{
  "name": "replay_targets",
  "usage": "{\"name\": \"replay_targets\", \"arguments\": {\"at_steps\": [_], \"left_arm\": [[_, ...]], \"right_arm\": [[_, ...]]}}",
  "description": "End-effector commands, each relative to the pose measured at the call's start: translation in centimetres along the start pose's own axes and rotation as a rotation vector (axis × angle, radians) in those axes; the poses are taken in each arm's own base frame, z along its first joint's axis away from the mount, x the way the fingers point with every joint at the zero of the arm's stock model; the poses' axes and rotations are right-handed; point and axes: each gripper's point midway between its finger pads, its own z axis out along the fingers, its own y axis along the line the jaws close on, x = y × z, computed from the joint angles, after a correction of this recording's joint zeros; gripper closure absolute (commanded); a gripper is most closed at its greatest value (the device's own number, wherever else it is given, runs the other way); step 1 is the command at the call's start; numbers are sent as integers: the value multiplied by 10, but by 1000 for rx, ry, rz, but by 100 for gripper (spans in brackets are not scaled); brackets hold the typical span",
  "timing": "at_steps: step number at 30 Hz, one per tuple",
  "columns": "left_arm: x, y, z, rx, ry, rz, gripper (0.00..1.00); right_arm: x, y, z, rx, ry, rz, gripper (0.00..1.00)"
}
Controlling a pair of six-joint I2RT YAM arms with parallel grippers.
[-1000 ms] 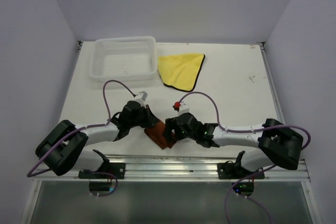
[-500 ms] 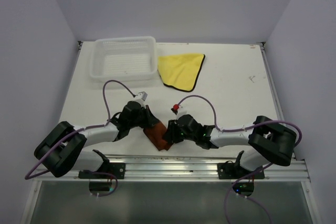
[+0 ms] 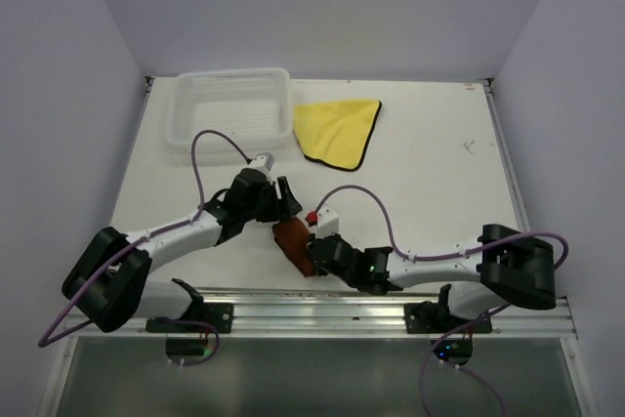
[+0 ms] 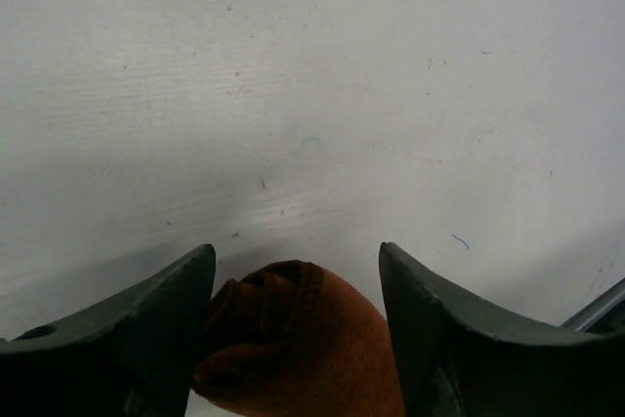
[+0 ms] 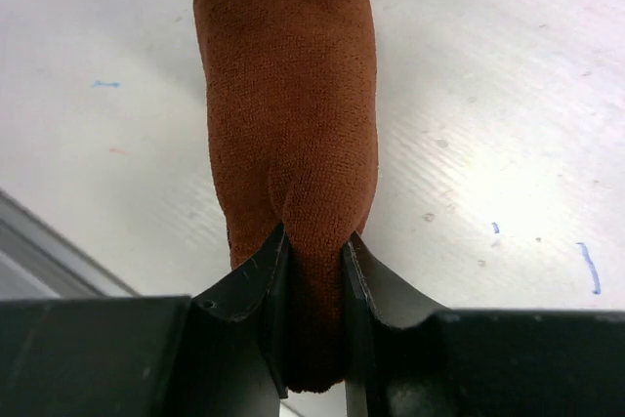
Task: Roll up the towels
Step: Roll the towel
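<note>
Now the right gripper (image 5: 312,241) pinches the rolled rust-brown towel (image 5: 288,114) at the table (image 3: 430,192) front, while the left gripper (image 4: 297,263) gapes around its end. A one-ended pinch could let the roll spring loose; the yellow towel (image 3: 337,129) lies flat

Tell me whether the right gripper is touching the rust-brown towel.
Touching. The right wrist view shows the right gripper pinching the rolled rust-brown towel at its near end, the cloth squeezed between both fingers.

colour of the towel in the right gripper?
Rust-brown; the towel shows best in the right wrist view.
</note>
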Motion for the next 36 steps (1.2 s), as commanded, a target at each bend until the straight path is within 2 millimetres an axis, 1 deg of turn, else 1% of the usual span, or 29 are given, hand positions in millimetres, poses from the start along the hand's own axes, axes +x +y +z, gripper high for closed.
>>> {"name": "replay_targets", "arguments": {"at_steps": [1, 2, 4, 5, 6, 7, 8, 9, 10, 11, 12, 13, 14, 16, 18, 19, 20, 21, 22, 24, 25, 29, 30, 31, 32, 33, 34, 35, 36], "left_arm": [[-18, -7, -10, -26, -12, 14, 26], [-25, -11, -14, -21, -23, 14, 19], [-22, -10, -19, -32, -5, 14, 12], [-25, -11, -21, -33, -7, 15, 7], [-23, -10, -24, -41, 2, 15, 5], [-23, -10, -26, -43, 6, 13, 3], [-24, -13, -27, -37, 13, 12, 1], [-20, -12, -29, -45, 34, 10, 0], [-19, -13, -30, -42, 43, 10, 0], [-18, -16, -32, -29, 53, 9, 0], [-16, -14, -32, -35, 64, 7, 0], [-13, -14, -33, -37, 74, 3, 0], [-9, -11, -34, -50, 95, -3, 0], [-5, -8, -35, -63, 112, -10, 0], [-1, -6, -36, -73, 131, -19, 0], [1, -7, -37, -71, 140, -19, 0], [0, -7, -38, -74, 141, -17, 0], [3, -3, -40, -94, 154, -11, 0], [-2, -2, -40, -111, 142, -4, 0], [-1, 2, -43, -134, 154, 3, 0], [-2, 1, -43, -136, 154, 1, 0], [2, 2, -42, -153, 176, -31, 0], [0, 2, -43, -156, 169, -33, 0], [-9, 2, -44, -173, 141, -29, 0], [-11, 3, -48, -195, 144, -22, 0], [-20, 8, -51, -236, 113, -1, 0], [-38, 10, -56, -279, 52, 14, 0], [-46, 12, -61, -303, 27, 24, 0], [-49, 17, -67, -337, 21, 40, 0]], "right_arm": [[-20, -28, 1, 223, -109, -122, 94], [-19, -32, 4, 265, -123, -147, 94], [-18, -28, 3, 288, -144, -188, 95], [-24, -25, 3, 305, -170, -190, 95], [-18, -20, 5, 301, -163, -217, 95], [-24, -13, 7, 298, -176, -222, 94], [-26, -17, 6, 340, -186, -238, 94], [-19, -14, 9, 356, -176, -264, 94], [-27, -6, 10, 362, -194, -262, 94], [-26, -4, 12, 372, -195, -272, 94], [-26, -5, 11, 396, -199, -293, 94], [-27, 0, 14, 404, -204, -299, 94], [-27, -2, 13, 424, -199, -309, 94], [-30, 4, 15, 446, -218, -309, 94], [-30, 6, 18, 463, -218, -321, 94], [-36, 9, 18, 476, -226, -324, 95], [-31, 9, 22, 491, -216, -346, 95], [-32, 10, 23, 497, -218, -342, 95], [-35, 12, 24, 503, -223, -342, 95], [-34, 14, 27, 505, -222, -346, 95], [-36, 18, 28, 500, -226, -340, 95], [-40, 21, 31, 520, -238, -343, 95], [-37, 21, 33, 527, -233, -344, 95], [-39, 22, 33, 530, -234, -345, 95], [-37, 22, 35, 533, -231, -345, 95], [-35, 23, 36, 529, -227, -343, 96], [-32, 21, 37, 530, -222, -342, 96], [-31, 22, 37, 526, -220, -339, 96], [-29, 20, 37, 526, -215, -335, 96]]}}
